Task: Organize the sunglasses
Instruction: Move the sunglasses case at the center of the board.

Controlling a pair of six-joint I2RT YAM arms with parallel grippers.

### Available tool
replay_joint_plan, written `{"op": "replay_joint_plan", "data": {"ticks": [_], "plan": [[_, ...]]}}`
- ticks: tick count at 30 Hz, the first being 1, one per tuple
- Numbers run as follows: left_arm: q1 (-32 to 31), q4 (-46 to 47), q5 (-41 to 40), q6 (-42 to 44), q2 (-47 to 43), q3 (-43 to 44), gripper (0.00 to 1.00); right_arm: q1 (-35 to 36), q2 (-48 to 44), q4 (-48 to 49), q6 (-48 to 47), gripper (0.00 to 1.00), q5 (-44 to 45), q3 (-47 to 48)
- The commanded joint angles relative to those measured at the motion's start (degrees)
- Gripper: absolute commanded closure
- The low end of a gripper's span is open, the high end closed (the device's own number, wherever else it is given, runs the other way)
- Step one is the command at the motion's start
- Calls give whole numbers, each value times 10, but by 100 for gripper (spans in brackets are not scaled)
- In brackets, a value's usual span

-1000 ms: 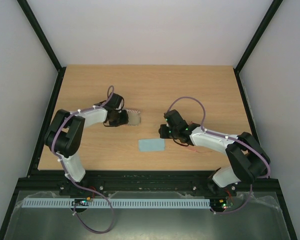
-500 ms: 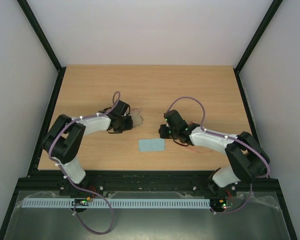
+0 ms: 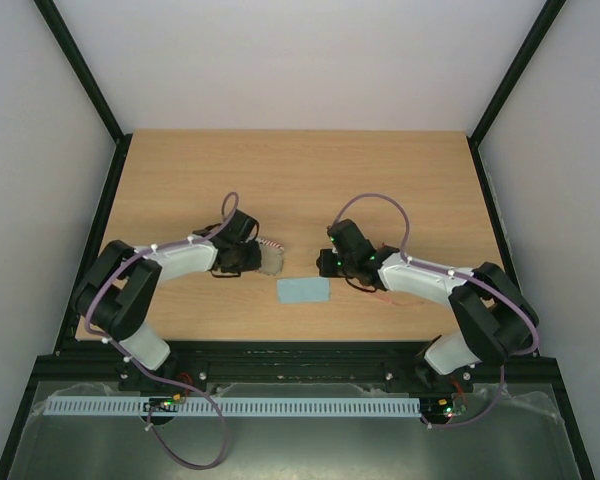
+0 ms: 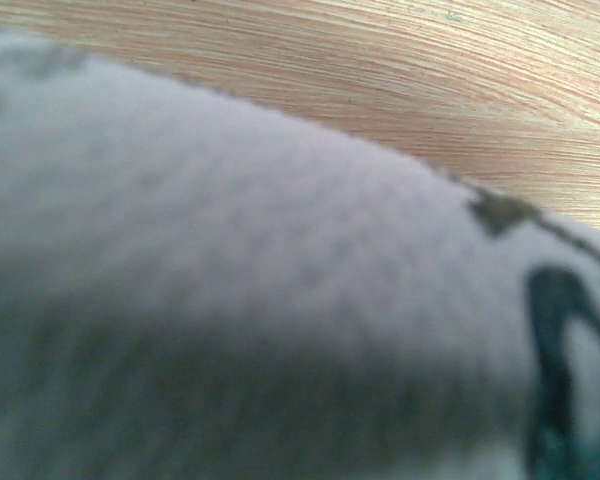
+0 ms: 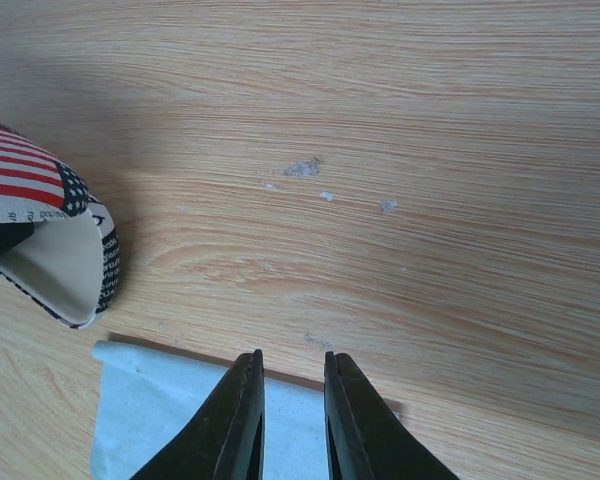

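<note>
The grey flag-patterned case [image 3: 271, 258] lies left of centre, its open end [image 5: 55, 265] facing my right gripper. My left gripper [image 3: 252, 256] is at the case's left end and seems shut on it. The left wrist view is filled by the blurred case [image 4: 280, 250], and the fingers are hidden. My right gripper [image 3: 328, 263] hovers low over the far right edge of the light blue cloth [image 5: 170, 420], its jaws [image 5: 292, 355] a narrow gap apart with nothing between. Of the sunglasses only a thin red-orange strip [image 3: 384, 297] shows, by my right forearm.
The light blue cloth [image 3: 303, 291] lies flat between the two grippers, near the table's front edge. Black frame posts stand at both sides of the wooden table [image 3: 300, 170].
My left gripper and the case have moved together toward the near edge. The right arm has barely moved.
</note>
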Motion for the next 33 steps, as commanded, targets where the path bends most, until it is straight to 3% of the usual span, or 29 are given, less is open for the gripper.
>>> {"op": "replay_joint_plan", "data": {"ticks": [1, 33], "plan": [[0, -25, 22, 5, -18, -7, 73, 0, 6, 2, -5, 83, 0, 21], [1, -42, -7, -20, -55, -38, 71, 39, 27, 12, -1, 77, 1, 46]]}}
